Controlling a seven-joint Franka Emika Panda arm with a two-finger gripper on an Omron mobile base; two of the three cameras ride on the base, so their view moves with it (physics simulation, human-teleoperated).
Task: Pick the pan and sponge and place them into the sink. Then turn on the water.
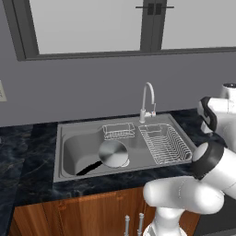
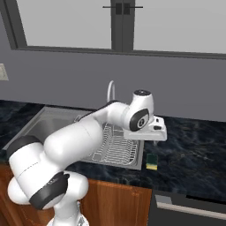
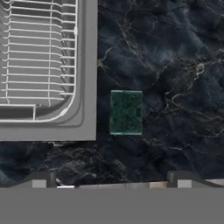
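Pan [image 1: 114,153]: round silver-grey frying pan lying in the left basin of the sink [image 1: 64,134], its black handle [image 1: 88,168] running toward the basin's front left corner. Wire basket [image 1: 118,131]: set at the back of the sink, just behind the pan. Wire dish rack [image 1: 165,144]: occupies the right part of the sink, beside the pan; in the hand view its wires reach the sink's front right corner. Gooseneck faucet [image 1: 146,100]: stands at the back rim, between basket and rack; no stream is discernible from its spout, though the view is coarse.

Sponge [image 3: 126,112]: small rectangle, dark green face up, yellow body visible in the right base view. It lies flat on the dark marble worktop [image 3: 175,78], just right of the sink's front right corner, close to the rim but apparently not touching it, near the worktop's front edge.

Gripper [image 3: 111,179]: held above the sponge, looking straight down on it; the two fingers stand wide apart, with nothing between them. The sponge sits ahead of the fingertips, clear of both.
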